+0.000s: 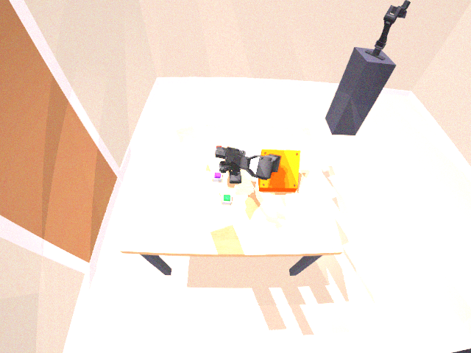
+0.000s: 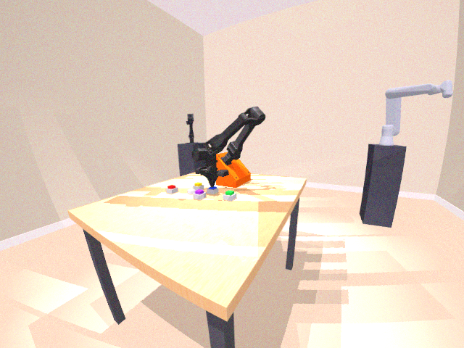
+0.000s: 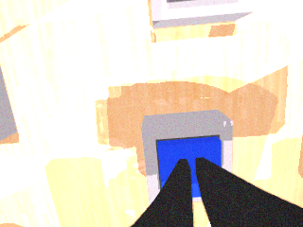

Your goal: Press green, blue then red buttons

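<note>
Five buttons — red, yellow, purple, blue, green — one each.

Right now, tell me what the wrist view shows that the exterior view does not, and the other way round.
Only the wrist view shows the gripper fingertips close together, resting on the blue button's near half. Only the exterior view shows the coloured caps of the red button, yellow button, purple button and green button, plus the whole arm folded over them. Both show the gripper down at the blue button on the table.
</note>
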Controlling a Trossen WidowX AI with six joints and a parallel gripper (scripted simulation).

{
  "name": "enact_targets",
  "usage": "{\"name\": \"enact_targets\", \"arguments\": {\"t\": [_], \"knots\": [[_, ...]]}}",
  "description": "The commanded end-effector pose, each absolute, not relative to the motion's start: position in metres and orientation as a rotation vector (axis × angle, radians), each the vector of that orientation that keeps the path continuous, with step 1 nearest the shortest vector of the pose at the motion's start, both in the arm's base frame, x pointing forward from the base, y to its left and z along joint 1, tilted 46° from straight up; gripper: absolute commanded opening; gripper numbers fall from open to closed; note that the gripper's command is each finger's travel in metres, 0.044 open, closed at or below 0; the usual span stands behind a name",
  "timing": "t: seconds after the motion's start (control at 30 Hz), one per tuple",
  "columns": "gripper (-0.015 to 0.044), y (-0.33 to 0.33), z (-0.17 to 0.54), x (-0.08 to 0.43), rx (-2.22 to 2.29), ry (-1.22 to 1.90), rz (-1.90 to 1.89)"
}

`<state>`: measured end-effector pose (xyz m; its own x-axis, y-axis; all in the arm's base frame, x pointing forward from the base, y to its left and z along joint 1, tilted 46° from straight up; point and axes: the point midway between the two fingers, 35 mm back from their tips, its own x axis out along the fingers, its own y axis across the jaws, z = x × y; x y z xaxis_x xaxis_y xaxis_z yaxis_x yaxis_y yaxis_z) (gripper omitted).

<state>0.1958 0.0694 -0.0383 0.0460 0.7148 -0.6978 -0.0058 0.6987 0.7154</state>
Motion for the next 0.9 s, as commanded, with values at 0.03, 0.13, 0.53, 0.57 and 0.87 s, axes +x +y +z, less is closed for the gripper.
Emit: {"name": "enact_targets", "arguments": {"t": [0.03, 0.13, 0.53, 0.57, 0.87], "knots": [[0.0020, 0.071, -0.040, 0.193, 0.642, 1.447, 0.609], [0.0020, 0.071, -0.040, 0.193, 0.642, 1.447, 0.609], [0.0020, 0.046, -0.016, 0.192, 0.641, 1.447, 0.608], [0.0020, 0.046, -0.016, 0.192, 0.641, 1.447, 0.608], [0.0020, 0.001, 0.027, 0.190, 0.639, 1.448, 0.606]]}}
